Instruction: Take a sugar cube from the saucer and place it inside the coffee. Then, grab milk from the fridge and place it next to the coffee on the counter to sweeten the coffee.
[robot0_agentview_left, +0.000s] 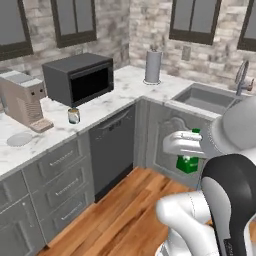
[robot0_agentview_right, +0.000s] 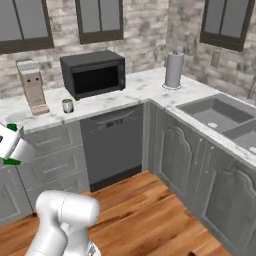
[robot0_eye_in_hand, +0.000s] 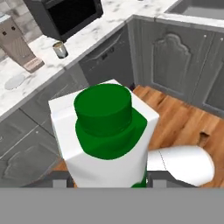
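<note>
Seen from the left base camera, a white marble counter (robot0_agentview_left: 125, 85) with grey veins runs along a brick wall over grey panelled cabinets. At nine o'clock on it lies a small round pale saucer (robot0_agentview_left: 20, 139). Just right of it stands a tall beige-and-grey coffee machine (robot0_agentview_left: 22, 100). Next comes a small silvery-grey mug of coffee (robot0_agentview_left: 74, 116), standing in front of a black microwave (robot0_agentview_left: 80, 78). Further right, toward one o'clock, a grey paper-towel roll (robot0_agentview_left: 153, 66) stands upright, and a sunken grey sink (robot0_agentview_left: 207, 98) with a tap sits at two o'clock.

At four o'clock, well apart from the mug and out over the wooden floor (robot0_agentview_left: 125, 210), the arm's two-finger gripper (robot0_agentview_left: 187, 150) is closed on a small green-and-white milk carton (robot0_agentview_left: 188, 163) with a green top. The white hand covers most of the carton from this side.

In the hand camera, the carton fills the centre, its round green cap toward the lens, with the mug far off at eleven o'clock. The fingertips themselves are hidden behind the carton.
</note>
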